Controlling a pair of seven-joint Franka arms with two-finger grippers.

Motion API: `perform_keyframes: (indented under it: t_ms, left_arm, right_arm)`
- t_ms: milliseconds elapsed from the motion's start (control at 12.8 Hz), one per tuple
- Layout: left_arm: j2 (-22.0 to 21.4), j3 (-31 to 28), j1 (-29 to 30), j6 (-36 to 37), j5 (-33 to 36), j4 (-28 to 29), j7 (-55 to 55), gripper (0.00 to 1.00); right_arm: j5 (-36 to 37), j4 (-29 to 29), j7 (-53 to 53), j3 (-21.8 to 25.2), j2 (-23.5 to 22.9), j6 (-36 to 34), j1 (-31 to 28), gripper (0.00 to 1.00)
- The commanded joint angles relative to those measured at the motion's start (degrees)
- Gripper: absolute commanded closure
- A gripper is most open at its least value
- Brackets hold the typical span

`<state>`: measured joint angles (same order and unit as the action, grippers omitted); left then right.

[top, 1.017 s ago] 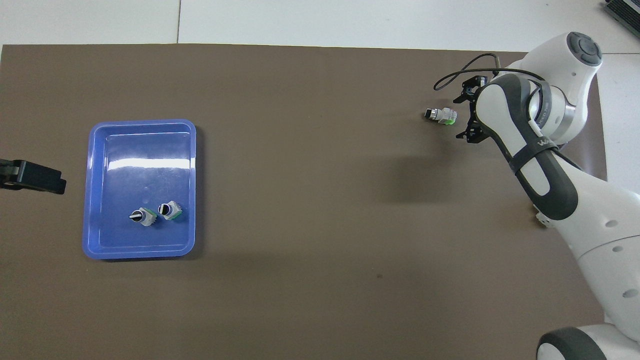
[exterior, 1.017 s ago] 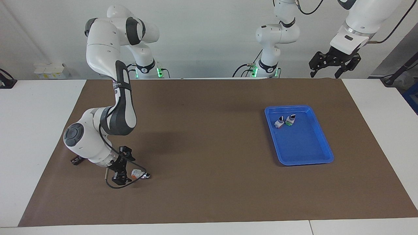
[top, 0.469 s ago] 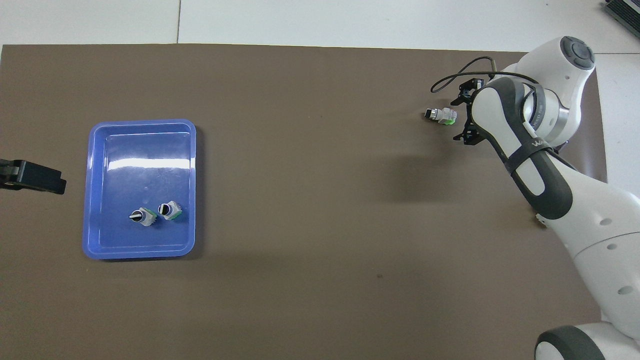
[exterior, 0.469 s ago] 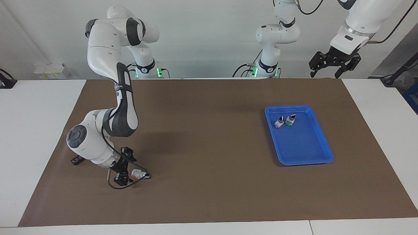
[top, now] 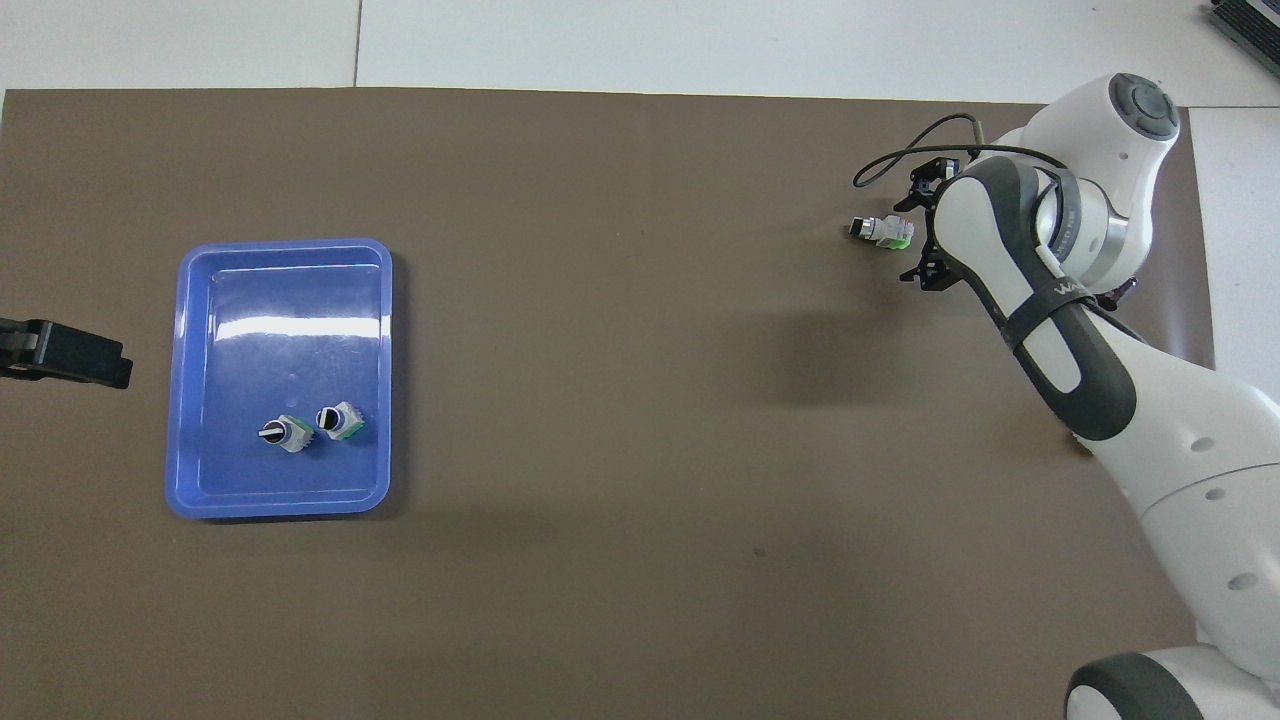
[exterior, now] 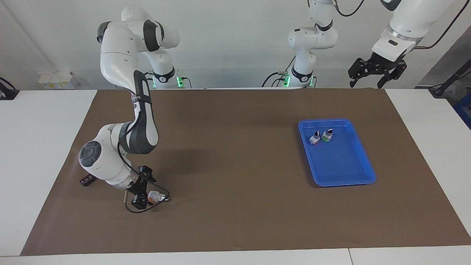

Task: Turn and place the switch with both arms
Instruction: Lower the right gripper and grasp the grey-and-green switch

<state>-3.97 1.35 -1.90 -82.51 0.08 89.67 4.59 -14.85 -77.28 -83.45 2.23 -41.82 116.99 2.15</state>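
The switch [exterior: 156, 196] lies on its side on the brown mat toward the right arm's end, silver-white with a green and orange base and a black knob end. It also shows in the overhead view [top: 881, 231]. My right gripper [exterior: 142, 187] is low over the mat at the switch's base end, open, one finger on each side of the base and not closed on it. It also shows in the overhead view [top: 917, 227]. My left gripper [exterior: 375, 73] waits, open and empty, in the air above the middle of the mat's edge at the left arm's end; it also shows in the overhead view [top: 62, 352].
A blue tray [exterior: 362, 171] sits toward the left arm's end, holding two switches. A small black part [exterior: 86, 180] lies on the mat beside the right arm's wrist.
My right gripper has slid a little closer to the switch's base, and its arm has shifted with it. The switch and the left arm have not moved.
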Motion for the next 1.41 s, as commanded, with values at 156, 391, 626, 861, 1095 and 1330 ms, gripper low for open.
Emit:
perform_keyframes:
  t_ms: [156,391,626,861,1095,1330]
  left_arm:
    - [-1.4,0.0,0.2,0.2,-0.3,1.4,-0.4,0.0]
    - [-1.4,0.1,0.2,0.2,-0.3,1.4,-0.4,0.0]
    - [-1.4,0.0,0.2,0.2,-0.3,1.5,-0.4,0.0]
    - [-1.5,0.0,0.2,0.2,-0.3,1.4,-0.4,0.0]
    - [-1.4,0.0,0.2,0.2,-0.3,1.4,-0.4,0.0]
    - [-1.4,0.0,0.2,0.2,-0.3,1.5,-0.4,0.0]
  right_arm:
    - [-1.0,-0.9,0.5,-0.1,0.2,1.3,0.0,0.0]
    - [-0.9,-1.0,0.6,-0.1,0.2,1.3,0.0,0.0]
    - [-1.2,-3.0,1.9,-0.1,0.7,1.7,0.1,0.99]
    - [-1.3,-3.8,2.0,-0.1,0.9,2.2,-0.1,1.0]
    - [-1.1,-2.9,2.3,-0.5,0.9,0.5,-0.5,1.0]
    - [-1.6,-1.3,2.3,-3.1,1.1,-0.9,-0.7,1.0]
